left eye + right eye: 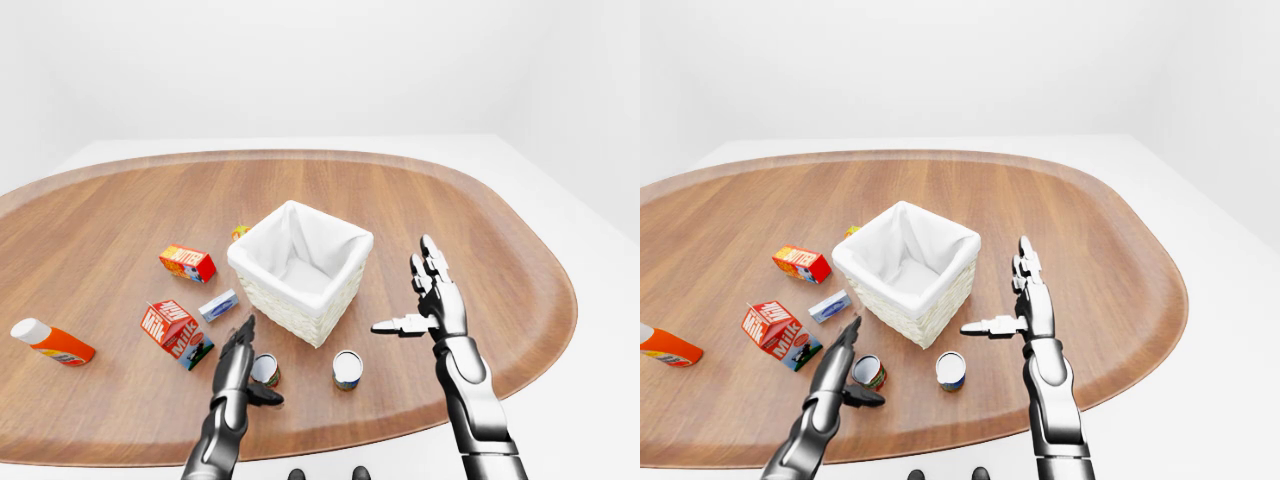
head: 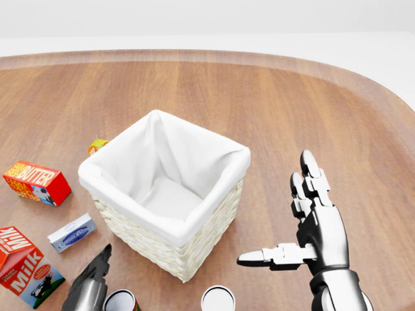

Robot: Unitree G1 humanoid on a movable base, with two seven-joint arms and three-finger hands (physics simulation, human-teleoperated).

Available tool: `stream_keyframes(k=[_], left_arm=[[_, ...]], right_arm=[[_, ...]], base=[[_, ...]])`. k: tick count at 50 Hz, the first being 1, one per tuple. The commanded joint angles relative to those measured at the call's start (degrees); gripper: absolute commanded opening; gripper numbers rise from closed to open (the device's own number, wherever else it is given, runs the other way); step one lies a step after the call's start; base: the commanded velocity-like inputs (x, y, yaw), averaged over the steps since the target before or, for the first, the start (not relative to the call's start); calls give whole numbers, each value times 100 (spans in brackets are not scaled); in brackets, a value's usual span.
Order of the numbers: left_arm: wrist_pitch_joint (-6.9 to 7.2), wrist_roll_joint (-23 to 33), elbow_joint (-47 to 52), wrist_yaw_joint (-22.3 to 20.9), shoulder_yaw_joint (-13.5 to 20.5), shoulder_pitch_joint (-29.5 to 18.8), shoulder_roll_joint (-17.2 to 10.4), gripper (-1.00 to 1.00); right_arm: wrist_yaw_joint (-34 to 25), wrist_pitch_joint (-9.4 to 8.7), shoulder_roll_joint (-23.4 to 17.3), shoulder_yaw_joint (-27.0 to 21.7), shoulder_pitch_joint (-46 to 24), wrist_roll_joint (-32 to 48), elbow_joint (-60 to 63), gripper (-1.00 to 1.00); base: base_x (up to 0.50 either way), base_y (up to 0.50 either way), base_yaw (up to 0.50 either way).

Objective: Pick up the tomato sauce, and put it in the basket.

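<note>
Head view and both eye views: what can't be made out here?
- Cans: head view's bottom edge cuts them; labels unreadable in the eye views too.
- Yellow item: mostly hidden behind the basket.
- Left hand: cut off in head view; contact with the can unclear.
- Bottle: label too small.

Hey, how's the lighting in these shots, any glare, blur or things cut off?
All three views: even, soft light, sharp, no glare. Left-eye view: faint shadows beside the basket and cans. Head view: the cans and the left hand are cropped by the bottom edge; the right wrist is cut off there too.
</note>
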State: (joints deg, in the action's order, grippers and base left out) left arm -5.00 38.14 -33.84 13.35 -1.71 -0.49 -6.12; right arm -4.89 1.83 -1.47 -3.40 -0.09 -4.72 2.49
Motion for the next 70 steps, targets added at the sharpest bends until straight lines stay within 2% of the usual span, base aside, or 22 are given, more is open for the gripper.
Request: stream_keyframes(k=[1,2,22,46,53,70], left_arm=[[0,-14,87,-58,-8,43,6,-10],[0,-20,119,-74,-6,60,8,-100],[0,-12,276,-135,-6,106,23,-100],[0,-175,2089,-962,113,585,117,-100],[0,-179,2088,-966,117,579,117,-100],[0,-268,2769,-1184,180,779,181,-100]], right_arm=[[2,15,4,4,-1,5,-18,100],[3,10,4,4,-2,4,-15,100],[-6,4,-2,-8,11,-13,9,100],[8,-2,-6,-17,-16,-15,-8,100],[13,-5,-12,-28,-40,-22,-27,100],[20,-35,-36,-76,-78,-58,-14,100]], base=[[0,0,0],[0,0,0],[0,0,0],[0,0,0],[0,0,0],[0,0,0]])
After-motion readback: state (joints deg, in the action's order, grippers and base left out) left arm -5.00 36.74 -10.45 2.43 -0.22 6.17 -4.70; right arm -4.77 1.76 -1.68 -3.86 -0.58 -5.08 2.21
